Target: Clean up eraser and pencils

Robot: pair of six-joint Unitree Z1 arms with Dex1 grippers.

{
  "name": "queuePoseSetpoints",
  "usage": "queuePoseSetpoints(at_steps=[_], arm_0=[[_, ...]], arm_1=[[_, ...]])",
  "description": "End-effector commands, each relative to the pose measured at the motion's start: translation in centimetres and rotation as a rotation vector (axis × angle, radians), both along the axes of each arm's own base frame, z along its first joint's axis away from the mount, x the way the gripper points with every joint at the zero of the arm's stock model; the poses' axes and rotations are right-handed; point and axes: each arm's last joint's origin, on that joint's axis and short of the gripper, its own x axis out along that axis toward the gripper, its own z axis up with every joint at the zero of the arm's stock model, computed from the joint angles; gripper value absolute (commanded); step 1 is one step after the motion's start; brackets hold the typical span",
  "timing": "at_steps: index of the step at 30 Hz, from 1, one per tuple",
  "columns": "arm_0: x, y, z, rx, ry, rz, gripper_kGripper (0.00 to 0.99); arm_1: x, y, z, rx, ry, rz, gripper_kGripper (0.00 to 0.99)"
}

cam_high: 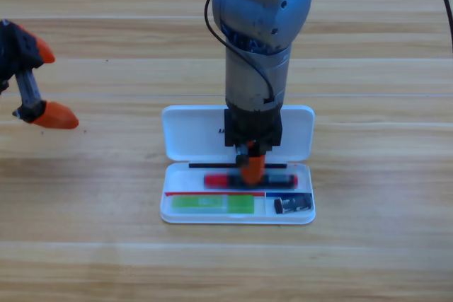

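Note:
The white case lies open mid-table, its lid [187, 136] flat behind the tray [165, 211]. The right gripper [253, 170] points straight down over the tray, shut on the middle of the black marker with the red cap [219, 181], which lies crosswise in the tray's rear compartment. In the front compartment rests the light green pencil [212, 204]. The dark eraser [293, 204] sits in the small compartment at the front right. The left gripper [48, 84] waits at the picture's left edge, open and holding nothing.
The right arm's grey body [258, 40] rises over the case lid and hides its middle. Bare wooden table [375, 175] surrounds the case on all sides.

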Motion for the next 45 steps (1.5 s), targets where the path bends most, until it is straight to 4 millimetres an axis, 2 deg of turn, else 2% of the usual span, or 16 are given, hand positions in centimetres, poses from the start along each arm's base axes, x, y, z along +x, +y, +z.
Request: queuePoseSetpoints(at_steps=[1, 4, 6, 13, 16, 19, 22, 26, 29, 31, 32, 36, 45], arm_0=[[-0.2, 0.7, -0.3, -0.008, 0.009, 0.031, 0.990], [-0.1, 0.7, -0.3, -0.010, 0.003, 0.033, 0.990], [0.0, 0.7, -0.3, -0.013, -0.001, 0.038, 0.990], [1.5, 1.2, 0.3, -0.050, -0.024, 0.092, 0.986], [2.5, 1.5, 0.6, -0.066, -0.040, 0.123, 0.969], [4.4, 1.4, 0.4, -0.078, -0.052, 0.140, 0.910], [6.6, 0.8, -0.4, -0.102, -0.050, 0.131, 0.761], [9.5, -0.3, -1.7, -0.124, -0.065, 0.102, 0.502], [11.2, -1.2, -3.3, -0.162, -0.061, 0.064, 0.258], [12.0, -1.7, -4.4, -0.174, -0.055, 0.048, 0.031], [12.3, -1.9, -4.8, -0.175, -0.053, 0.043, 0.000], [12.9, -2.2, -6.3, -0.178, -0.049, 0.051, 0.000], [12.9, -5.7, -9.1, -0.155, 0.016, -0.038, 0.000]], arm_1=[[-1.6, 0.1, 0.3, -0.020, 0.046, 0.013, 0.815], [-2.6, -1.0, 3.4, 0.035, 0.065, 0.016, 0.854], [-3.7, -2.3, 6.2, 0.080, 0.065, 0.020, 0.862], [-8.7, -8.8, 16.2, 0.262, 0.045, 0.045, 0.890], [-10.7, -11.5, 19.1, 0.327, 0.033, 0.055, 0.890], [-12.4, -13.7, 20.9, 0.387, 0.055, 0.066, 0.890], [-13.6, -15.0, 21.8, 0.452, 0.096, 0.062, 0.904], [-14.9, -16.6, 22.4, 0.567, 0.114, 0.042, 0.904], [-15.4, -17.5, 21.7, 0.651, 0.085, 0.003, 0.905], [-15.8, -18.1, 20.9, 0.700, 0.078, -0.019, 0.905], [-16.0, -18.3, 20.5, 0.723, 0.073, -0.026, 0.905], [-16.7, -19.2, 19.1, 0.792, 0.063, -0.039, 0.916], [-16.8, -19.3, 18.2, 0.789, 0.069, -0.043, 0.917]])
